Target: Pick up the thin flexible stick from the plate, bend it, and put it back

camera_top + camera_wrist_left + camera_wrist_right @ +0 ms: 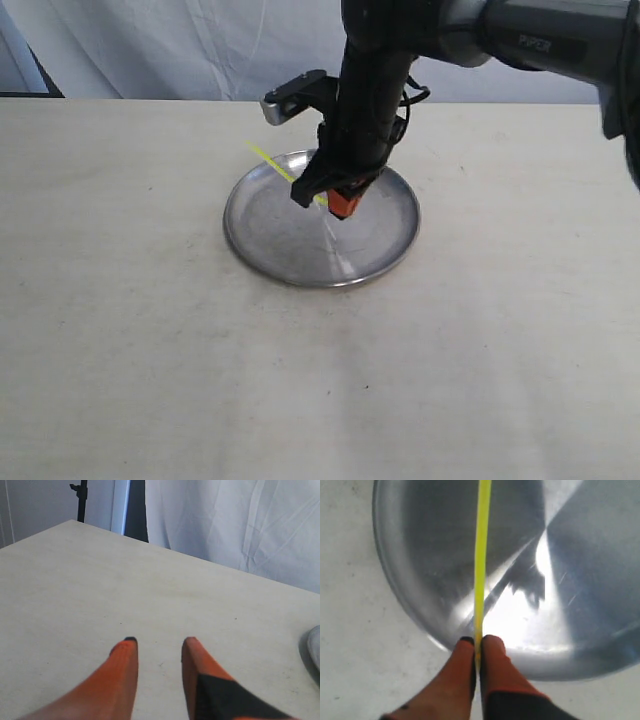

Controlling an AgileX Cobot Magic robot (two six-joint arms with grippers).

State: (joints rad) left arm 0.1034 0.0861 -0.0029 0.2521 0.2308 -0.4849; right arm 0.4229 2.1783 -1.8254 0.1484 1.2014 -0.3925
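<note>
On my left, the left gripper (157,642) hangs over bare table (100,580), its two fingers spread apart with nothing between them. One plate (280,235) sits mid-table. My right gripper (335,205) is above it, fingers pinched tight on the one stick (270,160), which slants out past the rim.

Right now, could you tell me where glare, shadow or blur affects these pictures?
Right wrist view: white glare and a dark shadow on the plate, but the stick reads clearly against both; the right gripper is soft. Exterior view: even light, faint glare on the plate, the arm covers part of the stick. Left wrist view: the left gripper is blurred; no stick in view.
</note>
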